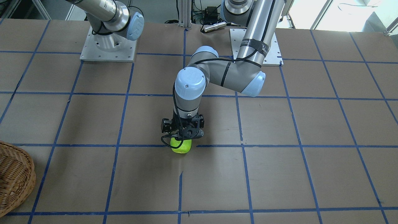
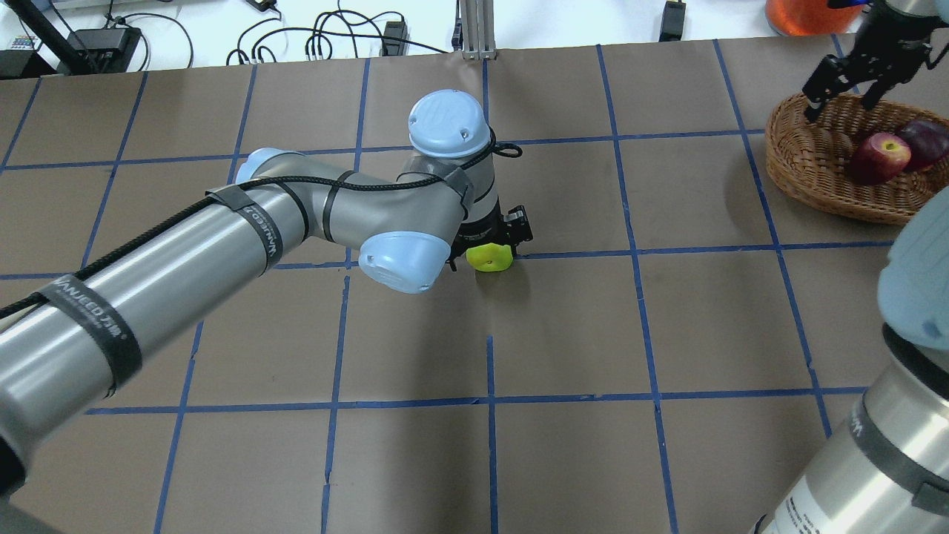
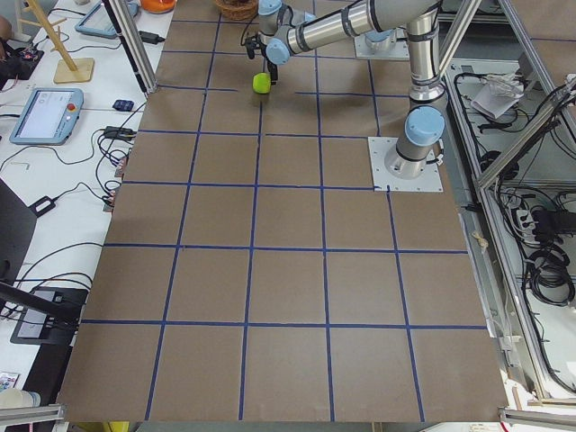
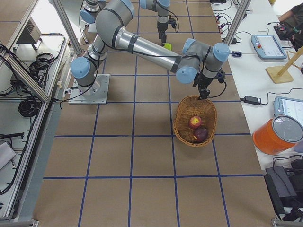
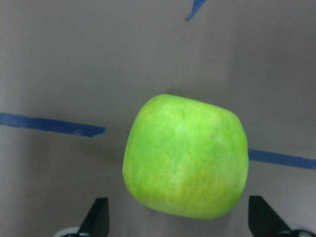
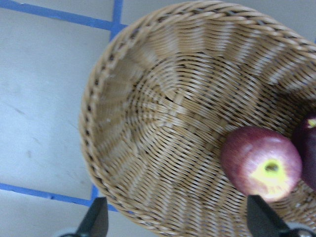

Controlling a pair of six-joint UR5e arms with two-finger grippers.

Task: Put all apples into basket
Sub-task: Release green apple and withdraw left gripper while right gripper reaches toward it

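The green apple (image 2: 490,256) is sitting on a blue tape line (image 5: 49,124) near the centre of the overhead view. The left gripper (image 1: 182,134) is hovering right over it, jaws spread and flanking its sides without visibly pinching. The apple is looking firm, smooth-skinned and probably a little slippery. Squeezing across its widest girth would likely be holding best, with moderate force to avoid bruising.

In the upper right of that view, the right gripper (image 2: 841,93) is hanging released above the wicker basket (image 2: 808,159), which is holding the red apple (image 6: 260,163) and the dark maroon apple (image 6: 308,148).

A black strap (image 2: 259,230) on the left arm is showing white lettering that reads 'WANJEED'.
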